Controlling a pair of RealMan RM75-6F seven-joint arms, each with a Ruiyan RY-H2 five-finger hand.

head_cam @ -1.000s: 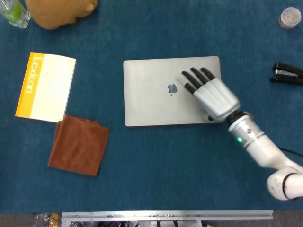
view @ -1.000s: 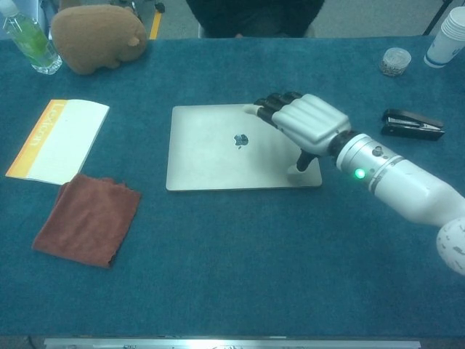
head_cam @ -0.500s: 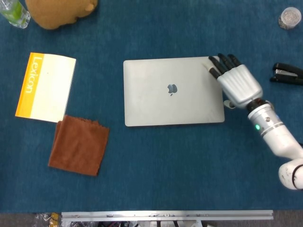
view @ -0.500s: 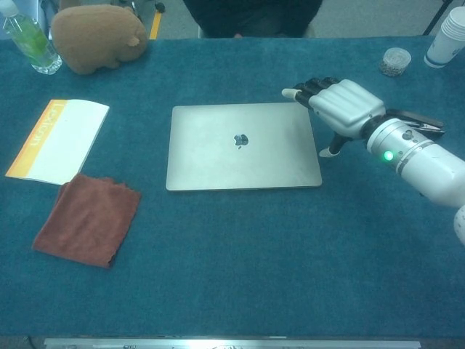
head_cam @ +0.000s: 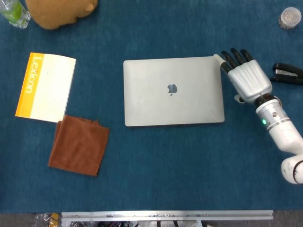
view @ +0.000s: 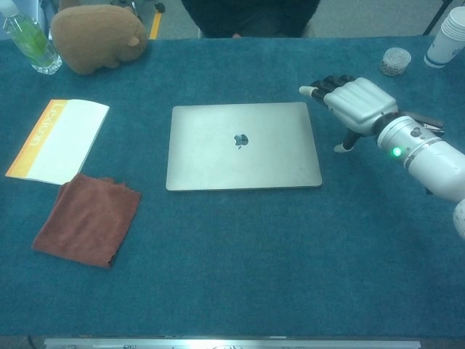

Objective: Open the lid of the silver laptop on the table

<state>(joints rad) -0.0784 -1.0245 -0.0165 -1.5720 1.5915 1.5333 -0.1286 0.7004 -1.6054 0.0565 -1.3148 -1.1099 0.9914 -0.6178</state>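
Observation:
The silver laptop (head_cam: 173, 91) (view: 243, 145) lies flat in the middle of the blue table, lid closed, logo facing up. My right hand (head_cam: 246, 75) (view: 352, 103) hovers just off the laptop's right edge, near its far right corner, palm down with the fingers stretched out and nothing in them. It does not touch the lid. My left hand appears in neither view.
A black stapler (head_cam: 287, 74) (view: 421, 121) lies right of the hand. A yellow and white booklet (head_cam: 46, 87) and a brown cloth (head_cam: 79, 144) lie on the left. At the far edge are a plush toy (view: 98, 35), a bottle (view: 27, 38), a small jar (head_cam: 289, 18) and paper cups (view: 446, 38).
My right hand has slid off the laptop lid to the right and now hangs beside the laptop's right edge. The laptop has not moved and stays closed.

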